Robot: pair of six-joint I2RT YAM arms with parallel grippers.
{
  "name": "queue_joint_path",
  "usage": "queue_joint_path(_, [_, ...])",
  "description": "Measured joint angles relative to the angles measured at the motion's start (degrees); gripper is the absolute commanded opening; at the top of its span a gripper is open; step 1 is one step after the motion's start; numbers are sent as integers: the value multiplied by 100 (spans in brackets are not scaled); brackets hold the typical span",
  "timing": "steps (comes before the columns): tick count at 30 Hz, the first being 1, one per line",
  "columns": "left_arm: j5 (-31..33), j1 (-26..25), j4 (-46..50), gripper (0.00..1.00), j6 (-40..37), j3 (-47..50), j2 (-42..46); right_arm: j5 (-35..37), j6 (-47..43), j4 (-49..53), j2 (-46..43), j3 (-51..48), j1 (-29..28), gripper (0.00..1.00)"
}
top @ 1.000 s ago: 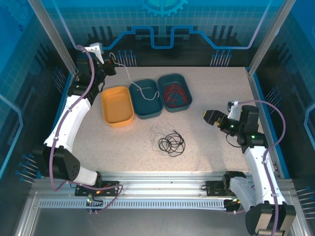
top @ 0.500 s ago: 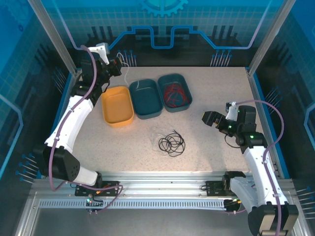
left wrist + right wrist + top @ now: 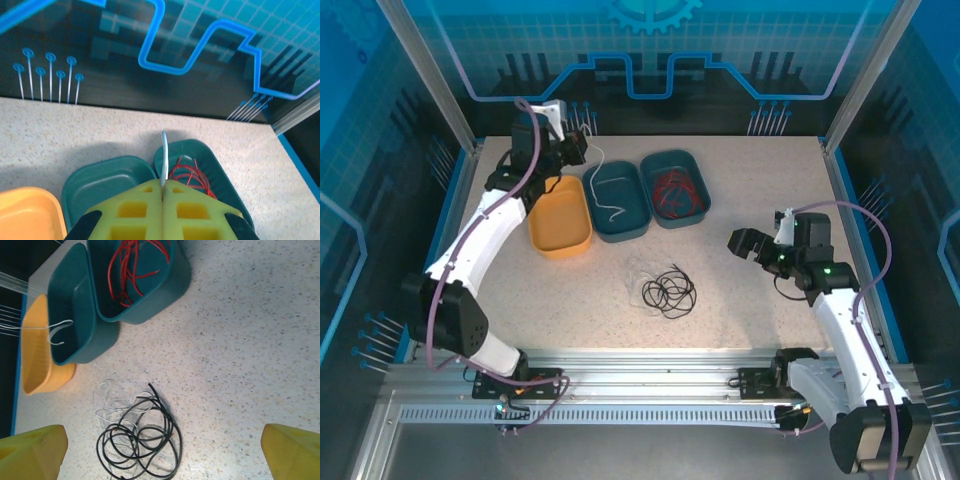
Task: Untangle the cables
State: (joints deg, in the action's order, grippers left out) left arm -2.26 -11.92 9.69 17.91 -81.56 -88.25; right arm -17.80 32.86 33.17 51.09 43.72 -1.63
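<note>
Swinging in from the far-left corner, left tool [image 3: 162, 186] clamped on white cable [image 3: 163, 160], tail now draping into middle bin [image 3: 620, 236] beside binned red cable [image 3: 675, 190], leaving black cable [image 3: 668, 293] and thin clear cable on tabletop [image 3: 740, 180] near wide-apart right tool [image 3: 745, 243].

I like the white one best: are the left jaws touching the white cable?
Touching. The left wrist view shows the white cable pinched between the shut left jaws.

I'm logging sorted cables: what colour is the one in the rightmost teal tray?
The cable is red, clearest in the right wrist view.
</note>
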Motion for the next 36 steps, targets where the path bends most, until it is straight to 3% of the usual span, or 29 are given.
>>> queue_joint_path(17, [-52,-321,522,1,17,-98,-1683,1508,-142,761,470,728,-863,100])
queue_joint_path(25, [-57,-520,968,52,-39,-557,-2197,1939,-142,942,632,763,-1038,100])
queue_joint_path(36, [157,-573,1263,78,-240,-839,-2162,2199,-138,981,586,820,-1152,99])
